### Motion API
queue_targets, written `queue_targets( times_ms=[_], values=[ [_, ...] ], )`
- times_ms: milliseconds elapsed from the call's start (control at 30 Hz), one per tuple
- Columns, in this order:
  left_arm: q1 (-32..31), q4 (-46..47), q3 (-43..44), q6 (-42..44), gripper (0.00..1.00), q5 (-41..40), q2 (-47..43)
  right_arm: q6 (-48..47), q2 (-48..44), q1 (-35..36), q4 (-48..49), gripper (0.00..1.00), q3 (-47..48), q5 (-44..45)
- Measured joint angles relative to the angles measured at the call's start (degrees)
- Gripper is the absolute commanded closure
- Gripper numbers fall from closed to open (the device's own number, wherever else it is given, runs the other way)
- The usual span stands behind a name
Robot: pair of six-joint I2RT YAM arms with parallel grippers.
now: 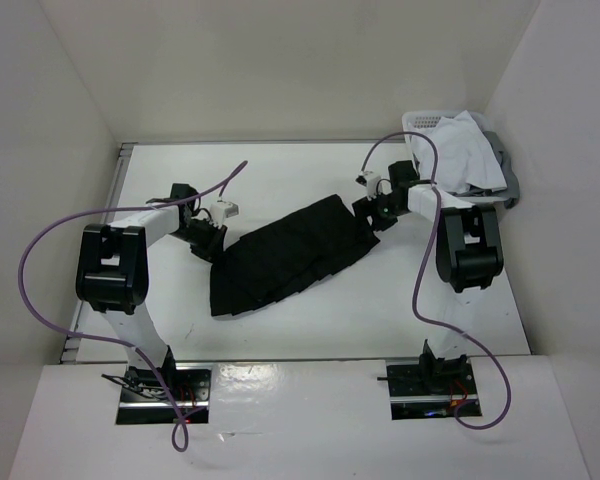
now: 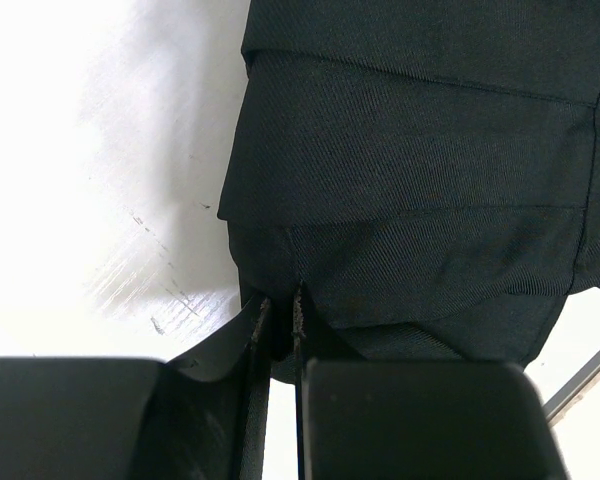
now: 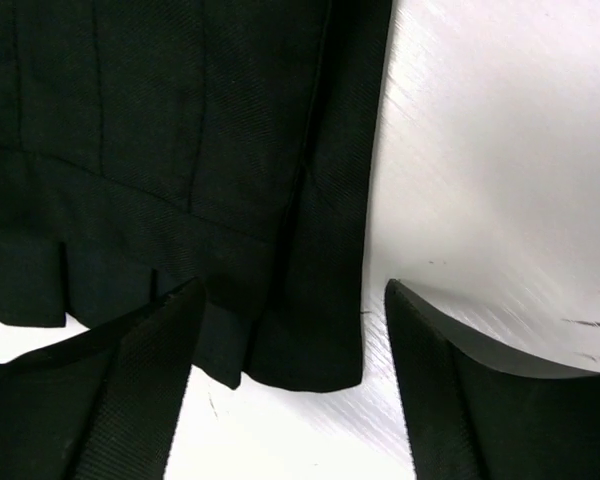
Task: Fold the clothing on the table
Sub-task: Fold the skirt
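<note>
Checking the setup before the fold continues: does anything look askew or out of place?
The black skirt lies diagonally across the table, not squared to the edges. A white garment spills over the rim of the basket at the far right corner. Nothing looks damaged.

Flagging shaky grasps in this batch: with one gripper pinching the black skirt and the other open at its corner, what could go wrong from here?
1. The left gripper is shut on only a small pinch at the edge of the skirt; it may slip out on lifting.
2. The right gripper stands open over just a corner, one finger above bare table; closing may catch one pleat or miss, skewing the fold.
</note>
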Motion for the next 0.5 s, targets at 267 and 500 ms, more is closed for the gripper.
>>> queue_targets(
  times_ms=[267, 500],
  values=[
    [0.0, 0.0, 0.0, 0.0, 1.0, 0.0, 0.0, -1.3, 2.3, 0.0, -2.1, 0.41, 2.0, -4.7],
    [0.0, 0.2, -0.2, 0.0, 1.0, 0.3, 0.0, -3.0, 3.3, 0.4, -4.5, 0.48, 2.8, -8.0]
  ],
)
